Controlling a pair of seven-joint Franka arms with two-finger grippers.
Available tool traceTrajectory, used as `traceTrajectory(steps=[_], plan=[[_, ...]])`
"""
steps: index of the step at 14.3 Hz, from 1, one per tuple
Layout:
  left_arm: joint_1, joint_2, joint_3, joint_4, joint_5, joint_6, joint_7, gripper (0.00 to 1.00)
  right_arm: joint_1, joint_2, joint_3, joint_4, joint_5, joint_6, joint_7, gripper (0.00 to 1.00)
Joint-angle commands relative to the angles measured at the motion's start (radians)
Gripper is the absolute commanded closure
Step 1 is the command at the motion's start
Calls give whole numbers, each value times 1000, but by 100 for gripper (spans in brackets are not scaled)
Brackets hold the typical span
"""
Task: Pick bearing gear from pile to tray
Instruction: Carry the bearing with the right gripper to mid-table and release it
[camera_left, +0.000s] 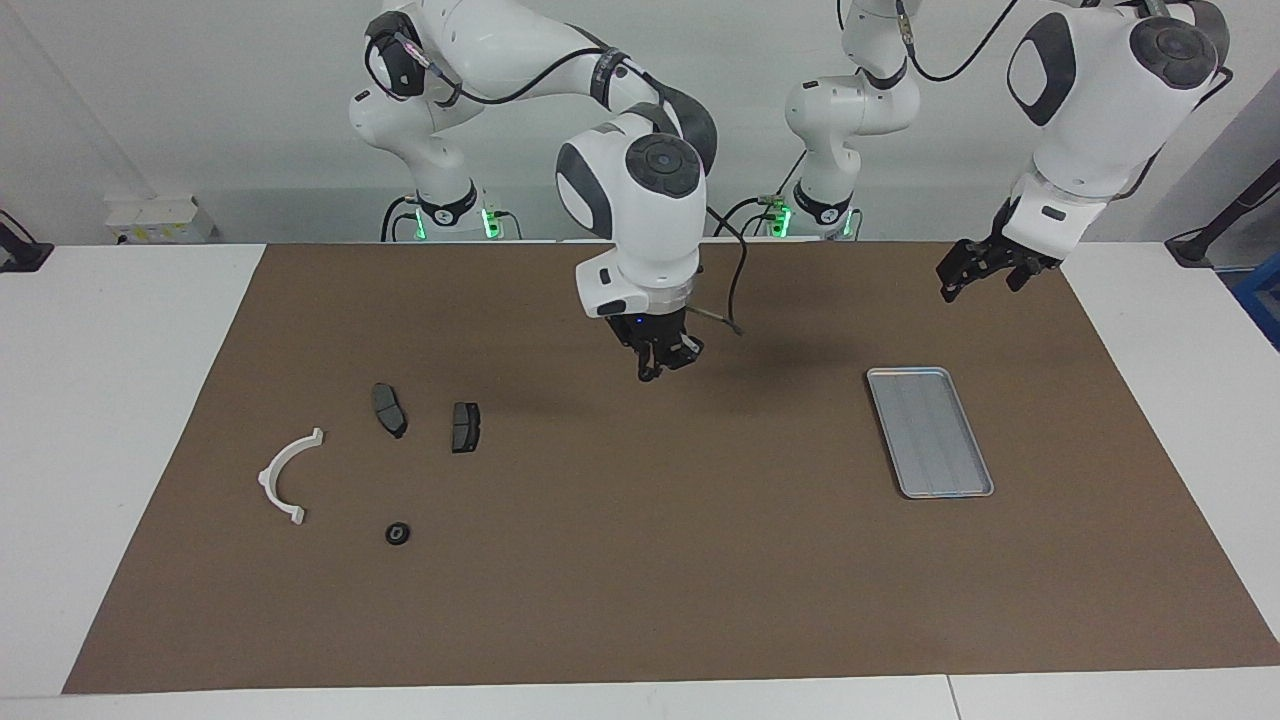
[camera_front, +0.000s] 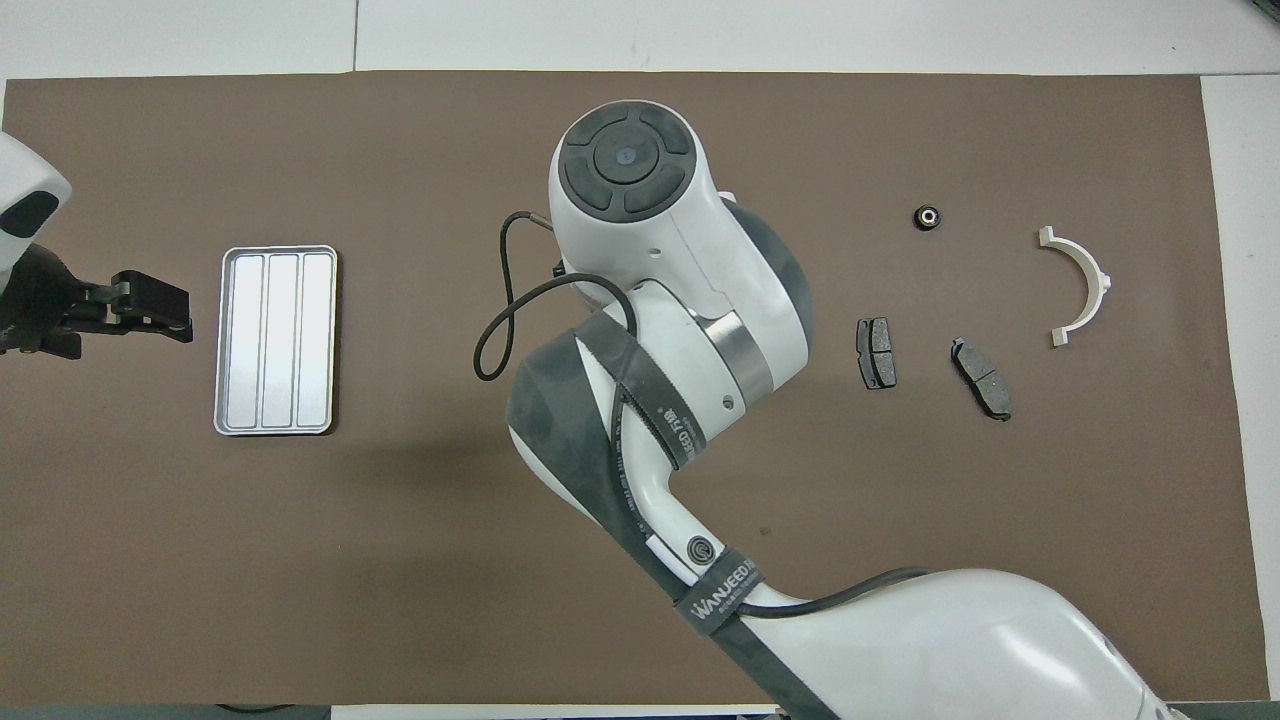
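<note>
Fingers apart and holding nothing, the left gripper (camera_left: 978, 285) waits in the air over the brown mat (camera_left: 640, 580), about midway between its near and far edges, at the left arm's end of the surface (camera_left: 130, 400). Toward the middle, the right gripper (camera_left: 660, 368) hangs raised over bare mat with its fingers drawn together; whether a tiny part is pinched between them cannot be told. Beside the left gripper lies the tray (camera_left: 905, 371), a ridged metal one with nothing in it, at the left arm's end. At the right arm's end the pile is spread out: two dark brake pads (camera_left: 389, 410) side by side but apart, then the white half-ring bracket (camera_left: 265, 480), and farthest from the robots one small black bearing gear (camera_left: 398, 533) lying alone on the mat, well apart from the tray. Judging by the raised, closed right gripper between pile and tray, the step in hand looks like a carry toward the tray. The next move would call for travelling on until it is over the tray, coming low and parting the fingers; should they prove empty, a return to the lone gear is needed.
</note>
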Motion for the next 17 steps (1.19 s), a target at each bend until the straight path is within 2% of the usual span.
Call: traceTrajectory(steps=[1, 3, 6, 12, 15, 17], plan=[[-1, -2, 3, 9, -2, -16, 4, 0, 43, 30, -4, -20, 29, 68, 88, 100], [-1, -2, 3, 9, -2, -16, 4, 0, 76, 101, -4, -22, 18, 124, 137, 100], [-1, -2, 1, 9, -2, -16, 4, 0, 87, 158, -4, -43, 15, 233, 154, 100], [-1, -2, 1, 9, -2, -16, 4, 0, 87, 190, -4, -160, -4, 414, 150, 100], [-1, -2, 3, 9, -2, -16, 4, 0, 88, 198, -4, -167, -5, 434, 150, 100], [-1, -2, 3, 9, -2, -16, 4, 0, 91, 195, -4, -209, -5, 491, 150, 100]])
